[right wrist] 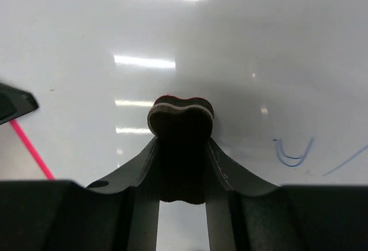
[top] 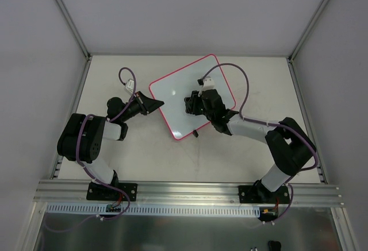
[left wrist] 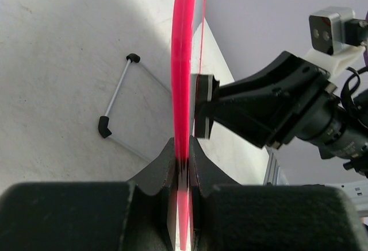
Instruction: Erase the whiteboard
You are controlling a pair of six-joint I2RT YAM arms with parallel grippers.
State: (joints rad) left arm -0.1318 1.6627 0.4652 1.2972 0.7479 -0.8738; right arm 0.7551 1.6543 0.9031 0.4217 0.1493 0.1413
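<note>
The whiteboard point(top: 178, 93), glossy white with a pink-red rim, lies tilted at mid-table. My left gripper point(top: 154, 105) is shut on its left rim; in the left wrist view the red rim point(left wrist: 183, 61) runs edge-on between the closed jaws. My right gripper point(top: 192, 103) is over the board's middle, shut on the small black eraser point(right wrist: 181, 119), which presses against the white surface. Faint blue writing point(right wrist: 294, 153) remains on the board point(right wrist: 259, 44) to the right of the eraser.
A thin wire stand with black end caps point(left wrist: 118, 101) lies on the table under the board. Its tip shows at the board's near edge point(top: 197, 132). Grey walls enclose the table on the left, back and right. An aluminium rail point(top: 184, 190) runs along the near edge.
</note>
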